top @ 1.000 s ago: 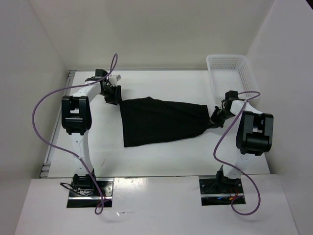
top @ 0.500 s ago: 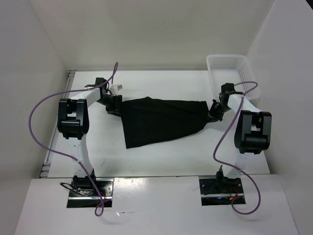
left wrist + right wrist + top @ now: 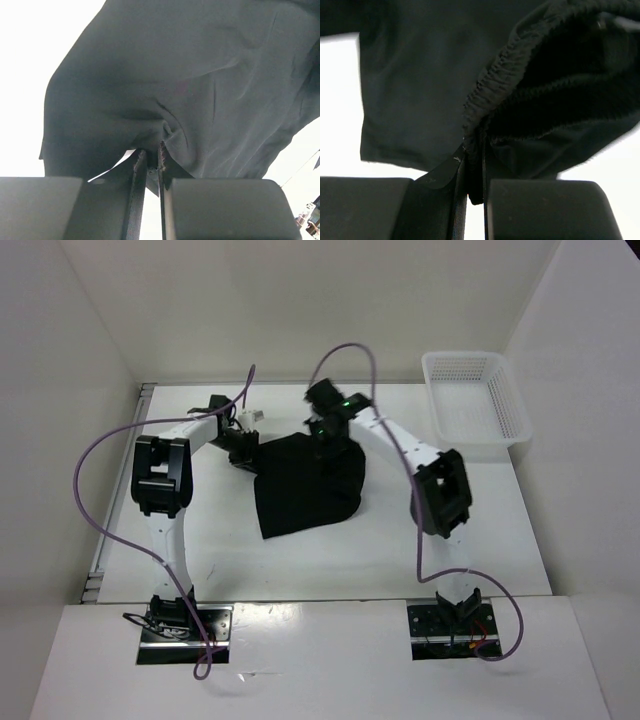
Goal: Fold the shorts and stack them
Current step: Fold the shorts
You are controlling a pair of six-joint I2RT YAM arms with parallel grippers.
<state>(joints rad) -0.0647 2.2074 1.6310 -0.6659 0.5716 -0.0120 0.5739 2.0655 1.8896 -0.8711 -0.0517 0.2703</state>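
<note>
White table (image 3: 480, 540), plain white walls (image 3: 300, 300)

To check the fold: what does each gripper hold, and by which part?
Both hold the shorts: left gripper pinches a fabric edge, right gripper the gathered waistband.

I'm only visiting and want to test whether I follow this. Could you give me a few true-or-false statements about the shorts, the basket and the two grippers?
1. The shorts are black. True.
2. The shorts lie in the basket. False: they lie on the table, and the basket stands apart at the far right.
3. The left gripper and the right gripper each pinch the shorts. True.
4. The right gripper hangs over the basket. False: it is at the shorts' far edge, near the left gripper.
</note>
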